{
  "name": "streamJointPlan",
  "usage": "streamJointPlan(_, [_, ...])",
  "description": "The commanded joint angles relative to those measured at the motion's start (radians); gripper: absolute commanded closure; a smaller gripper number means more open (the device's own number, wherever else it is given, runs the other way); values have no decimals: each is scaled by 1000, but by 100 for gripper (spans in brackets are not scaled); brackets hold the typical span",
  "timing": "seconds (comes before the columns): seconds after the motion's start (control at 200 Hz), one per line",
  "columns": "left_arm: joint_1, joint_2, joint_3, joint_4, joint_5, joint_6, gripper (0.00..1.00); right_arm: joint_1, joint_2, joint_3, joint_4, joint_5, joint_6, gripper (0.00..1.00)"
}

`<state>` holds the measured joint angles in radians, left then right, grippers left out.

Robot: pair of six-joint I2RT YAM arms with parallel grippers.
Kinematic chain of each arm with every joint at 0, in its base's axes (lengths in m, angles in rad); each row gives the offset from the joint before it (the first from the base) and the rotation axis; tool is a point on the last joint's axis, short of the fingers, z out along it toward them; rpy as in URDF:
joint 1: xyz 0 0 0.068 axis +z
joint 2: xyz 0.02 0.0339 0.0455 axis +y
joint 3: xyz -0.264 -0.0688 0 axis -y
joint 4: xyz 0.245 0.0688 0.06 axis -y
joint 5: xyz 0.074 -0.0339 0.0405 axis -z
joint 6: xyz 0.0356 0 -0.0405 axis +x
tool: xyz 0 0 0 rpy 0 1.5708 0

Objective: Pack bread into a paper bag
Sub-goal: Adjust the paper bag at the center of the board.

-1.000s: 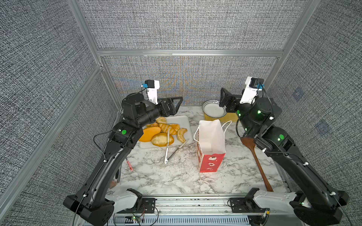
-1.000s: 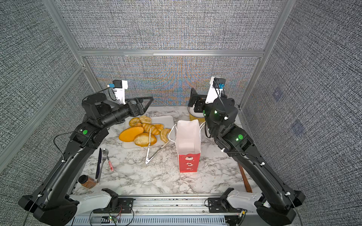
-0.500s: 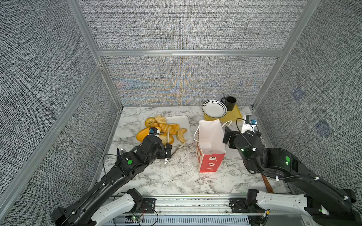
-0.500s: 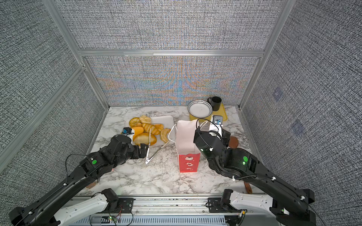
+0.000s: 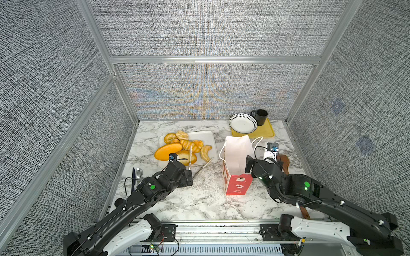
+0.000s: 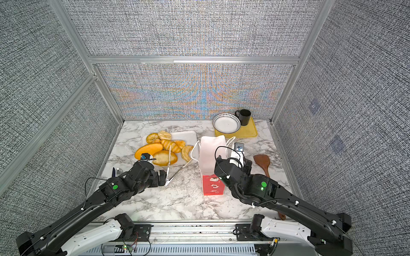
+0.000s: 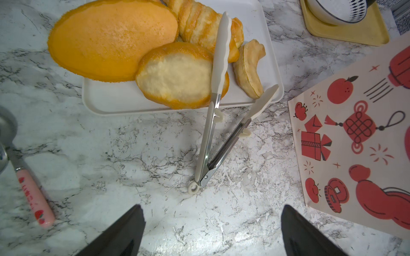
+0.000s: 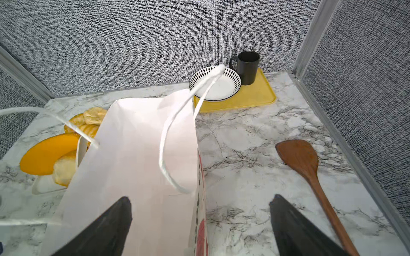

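Now that both arms have come down from their raised pose over the back of the tabletop (image 5: 199,204), we find both grippers working low, close to the task items.

1. The left gripper (image 7: 211,210) has its jaws spread wide and carries nothing. It hovers just short of the hinge end of the tongs (image 7: 209,133). The tongs lie open, hinge on the marble, one tip resting across the bread (image 7: 175,75) and the other on the rim of the white tray (image 7: 106,99).
2. The right gripper (image 8: 199,197) is likewise spread wide and empty. The upper side edge of the paper bag (image 8: 137,155) lies between its fingers, and we see no contact yet.
3. The bread is all on the white tray, toward the left edge of the tabletop. The paper bag stands upright near mid-tabletop, right of the tray, and we see no bread in it.

We judge that packing has not begun. The descent sets the left arm up to take the tongs and the right arm to steady the bag.
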<state>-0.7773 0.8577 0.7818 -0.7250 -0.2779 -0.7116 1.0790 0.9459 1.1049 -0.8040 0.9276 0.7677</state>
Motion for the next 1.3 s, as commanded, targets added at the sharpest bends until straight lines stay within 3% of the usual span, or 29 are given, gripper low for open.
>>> streamJointPlan(0.0, [-1,-31,-9,12,-19,-17,2,-10,-9,-28,45,-13,25,2])
streamJointPlan(0.11, [0,-53,-13,1,-30,-25,1,-25,-9,-75,56,-42,50,5])
streamJointPlan(0.28, [-1,-63,-24,-1,-32,-33,1,-46,-10,-105,89,-83,44,21])
streamJointPlan(0.485, [-1,-75,-32,4,-26,-48,1,-105,10,-91,116,-161,4,32])
streamJointPlan(0.856, [0,-115,-35,-14,-27,-61,1,-176,19,-126,166,-251,-21,44])
streamJointPlan(1.021, [0,-119,-41,-13,-31,-68,2,-189,17,-113,161,-265,-40,65])
streamJointPlan(1.111, [0,-90,-35,-16,-42,-71,3,-189,19,-88,160,-268,-64,77])
streamJointPlan(1.296, [-2,145,37,-92,-60,-100,5,-189,27,-59,152,-253,-97,81])
